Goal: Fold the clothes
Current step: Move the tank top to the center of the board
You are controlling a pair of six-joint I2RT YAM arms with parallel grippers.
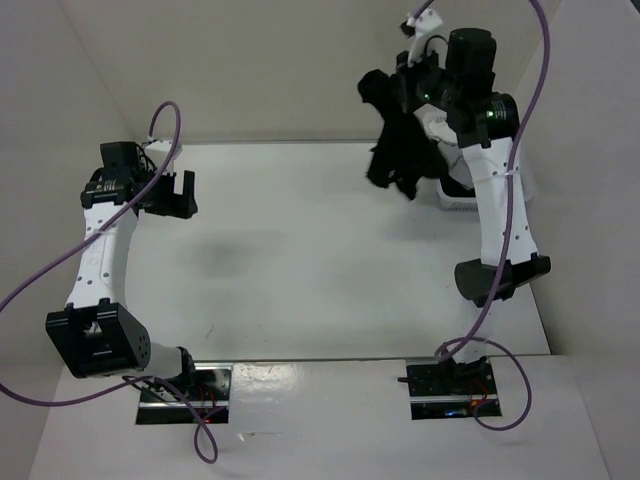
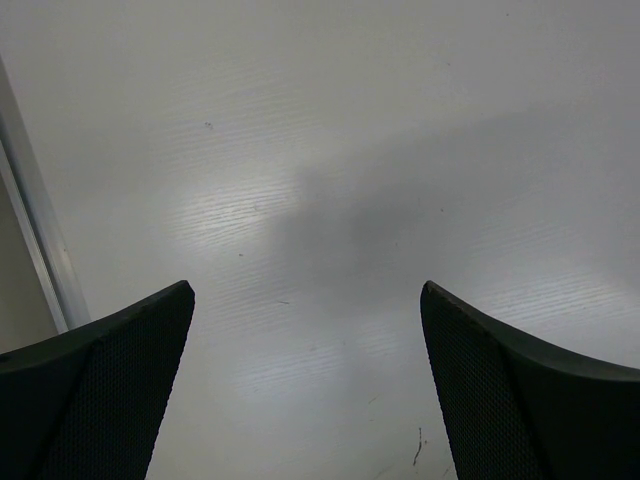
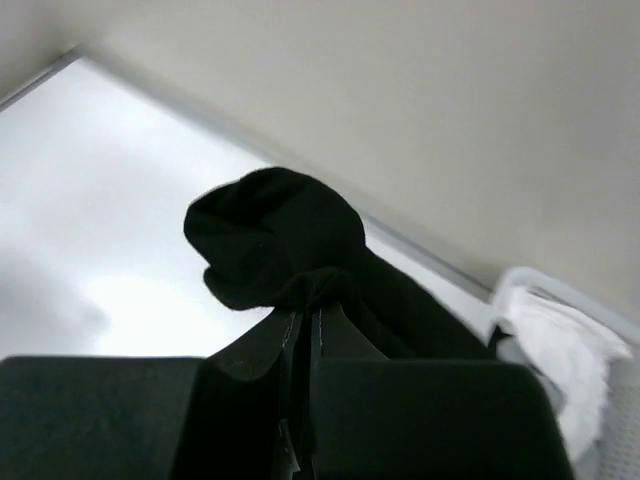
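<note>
The clothes (image 1: 398, 140), a plain black top, hang bunched in the air at the back right of the table. My right gripper (image 1: 392, 88) is shut on the upper part of the fabric and holds it well above the surface. In the right wrist view the black clothes (image 3: 285, 240) bulge out over the tips of my right gripper (image 3: 308, 308), whose jaws pinch a fold between them. My left gripper (image 1: 180, 194) hovers over the left side of the table, open and with nothing in it. The left wrist view shows my left gripper (image 2: 306, 292) wide apart over bare table.
A white bin (image 1: 458, 195) stands on the table (image 1: 300, 250) to the right of the hanging top, and a white cloth garment (image 3: 560, 345) lies in it. Beige walls close in the back and both sides.
</note>
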